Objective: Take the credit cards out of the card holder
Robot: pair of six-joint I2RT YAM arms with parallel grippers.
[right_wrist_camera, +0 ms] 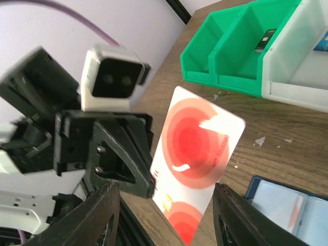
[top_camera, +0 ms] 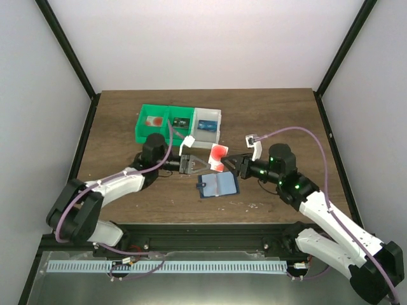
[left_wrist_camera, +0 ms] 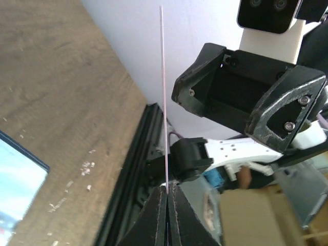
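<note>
One credit card, whitish with a big red spot, hangs above the table, and my left gripper is shut on its left edge. The left wrist view shows this credit card edge-on as a thin line rising from my shut left gripper. My right gripper is open just right of the card. In the right wrist view the credit card stands between the spread fingers of the right gripper, touching neither. The dark navy card holder lies open and flat on the table below; the card holder shows its pale blue pocket.
A green bin with two compartments stands at the back; its left one holds another red-spotted card. A white bin adjoins it on the right with something blue inside. Small white crumbs lie on the wooden table near the front rail.
</note>
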